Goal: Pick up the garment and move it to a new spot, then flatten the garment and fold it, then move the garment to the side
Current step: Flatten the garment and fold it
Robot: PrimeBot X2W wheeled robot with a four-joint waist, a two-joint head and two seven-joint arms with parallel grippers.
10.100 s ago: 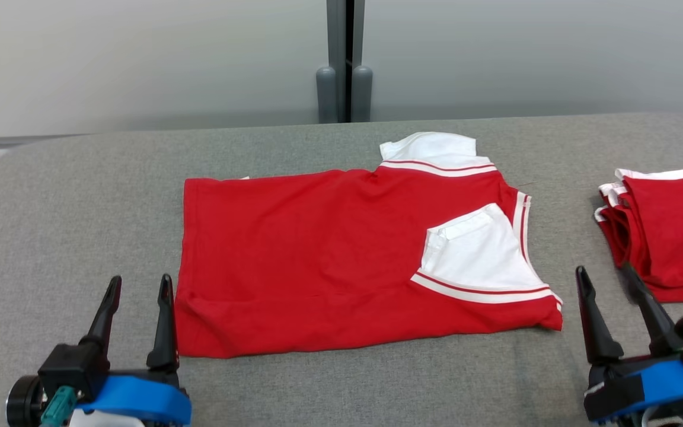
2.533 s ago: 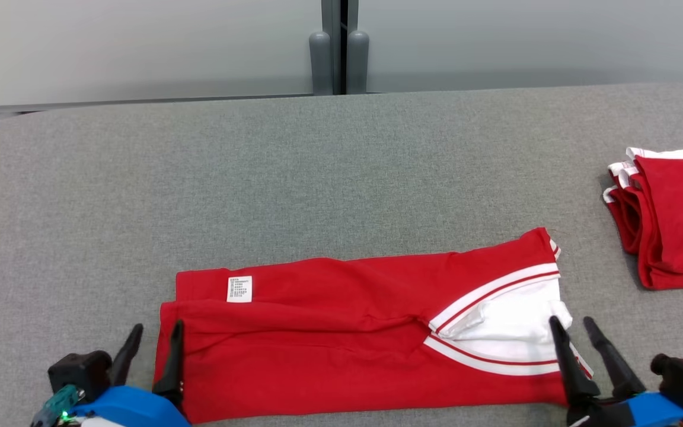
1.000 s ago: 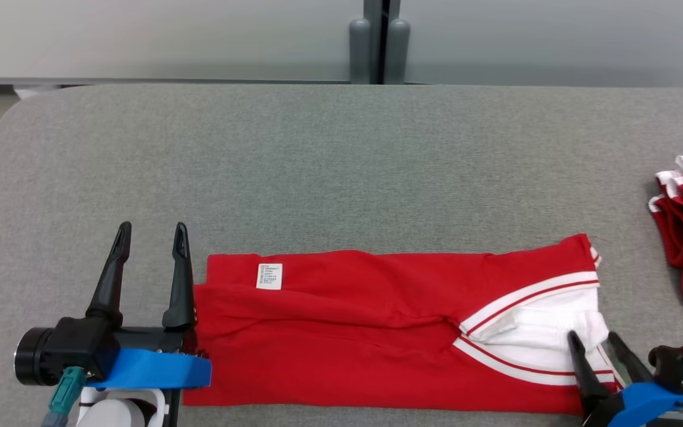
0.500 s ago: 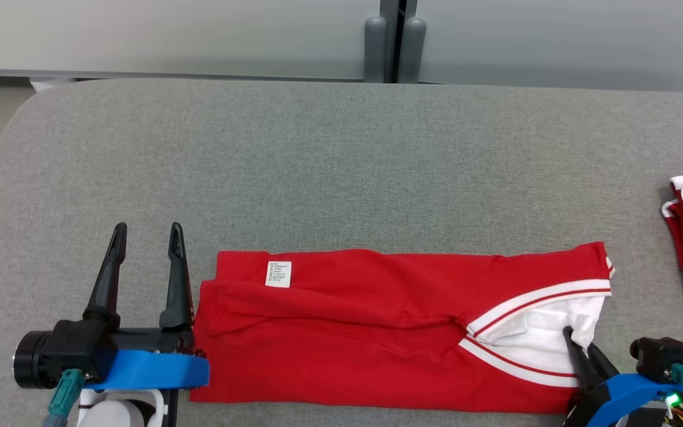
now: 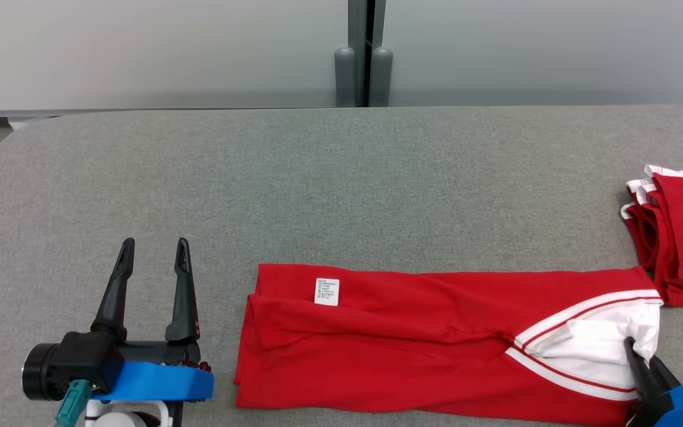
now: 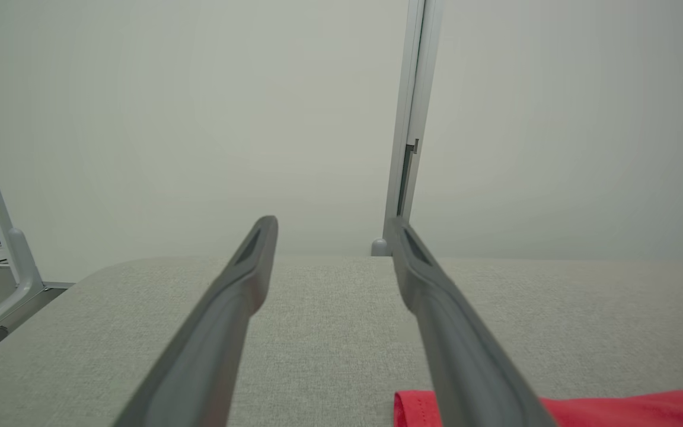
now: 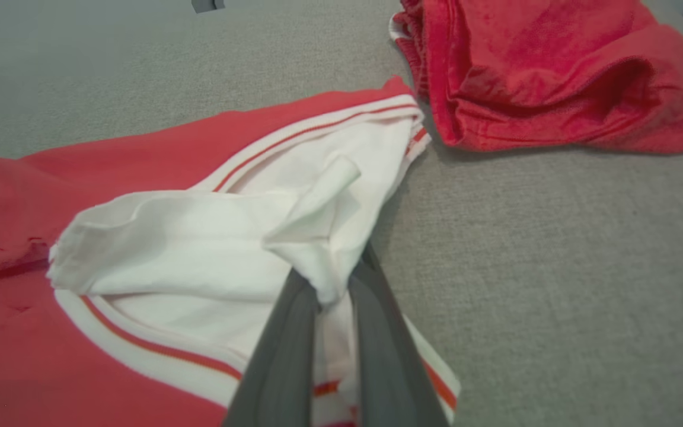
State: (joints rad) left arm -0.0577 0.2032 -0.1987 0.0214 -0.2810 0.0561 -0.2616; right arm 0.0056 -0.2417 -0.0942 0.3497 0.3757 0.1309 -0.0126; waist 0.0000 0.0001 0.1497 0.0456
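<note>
Garment (image 5: pixel 412 344) in grip of right gripper (image 7: pixel 334 284); left gripper (image 5: pixel 155 244) spread, empty

A small white rectangular fabric label (image 5: pixel 326 292) is lying on the upper layer of the long folded red fabric garment with white striped trim (image 5: pixel 412 338), near its left end. Rows of tiny dark print are showing on the label, too small to read. No other lettering is showing legibly.

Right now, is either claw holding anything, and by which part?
The right claw is shut on the red shirt, pinching a fold of its white sleeve. The left claw is open, holding nothing.
</note>
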